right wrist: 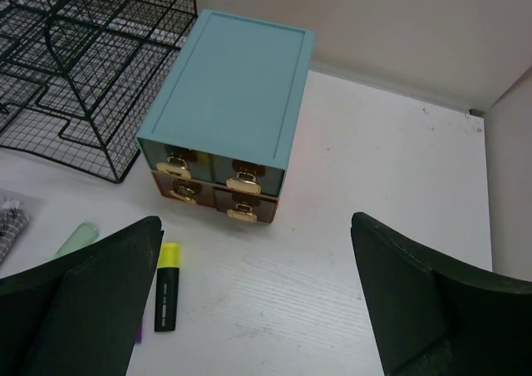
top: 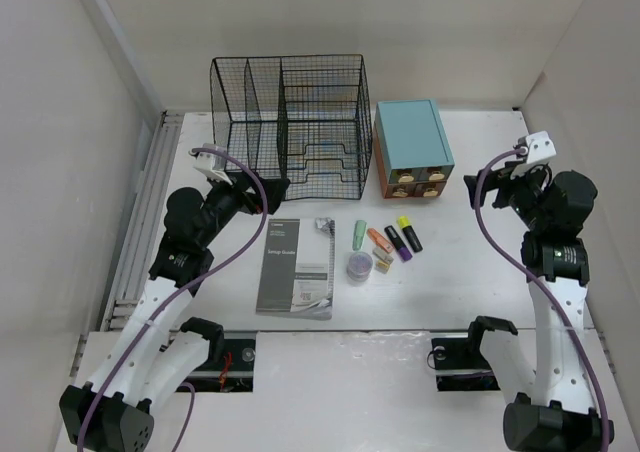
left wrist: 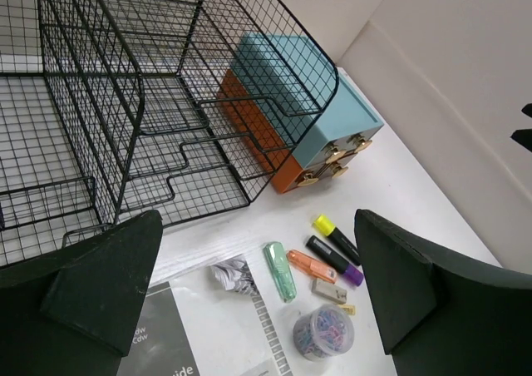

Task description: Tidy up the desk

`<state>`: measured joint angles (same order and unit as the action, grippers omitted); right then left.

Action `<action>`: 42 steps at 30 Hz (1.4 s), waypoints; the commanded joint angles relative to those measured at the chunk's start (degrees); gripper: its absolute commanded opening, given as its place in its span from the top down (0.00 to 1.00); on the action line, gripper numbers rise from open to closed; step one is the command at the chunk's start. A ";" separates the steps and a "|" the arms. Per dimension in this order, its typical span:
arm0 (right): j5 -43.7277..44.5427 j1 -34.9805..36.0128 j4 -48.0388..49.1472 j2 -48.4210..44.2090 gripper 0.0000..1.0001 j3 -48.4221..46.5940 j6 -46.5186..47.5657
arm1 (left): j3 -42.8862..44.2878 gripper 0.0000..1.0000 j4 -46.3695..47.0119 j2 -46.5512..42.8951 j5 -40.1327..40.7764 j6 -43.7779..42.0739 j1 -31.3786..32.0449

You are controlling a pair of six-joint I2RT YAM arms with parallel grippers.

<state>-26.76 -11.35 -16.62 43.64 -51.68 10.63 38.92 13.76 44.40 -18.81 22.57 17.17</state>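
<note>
The white desk (top: 480, 272) holds a grey booklet (top: 297, 267), a crumpled paper ball (top: 323, 225), a green highlighter (top: 359, 235), an orange one (top: 380, 240), a purple-capped one (top: 397, 243), a yellow-capped one (top: 409, 233), an eraser (top: 381, 261) and a jar of paper clips (top: 358, 266). My left gripper (top: 268, 194) is open and empty, above the desk in front of the wire organizer; its view shows the green highlighter (left wrist: 280, 269) and the jar (left wrist: 323, 331) between its fingers. My right gripper (top: 480, 187) is open and empty, right of the drawer box, over bare desk (right wrist: 332, 251).
A black wire-mesh organizer (top: 290, 122) stands at the back centre, with a teal drawer box (top: 412, 147) with gold handles to its right. White walls close in the desk on the left, back and right. Both arm bases sit at the near edge.
</note>
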 commanded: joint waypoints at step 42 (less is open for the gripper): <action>-6.30 42.63 3.79 37.99 0.00 -4.74 9.05 | -21.95 0.20 -8.22 -10.05 11.85 19.36 1.20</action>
<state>-40.58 28.88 -17.43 78.85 -51.55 19.79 17.21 0.27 31.70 -10.07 41.87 18.04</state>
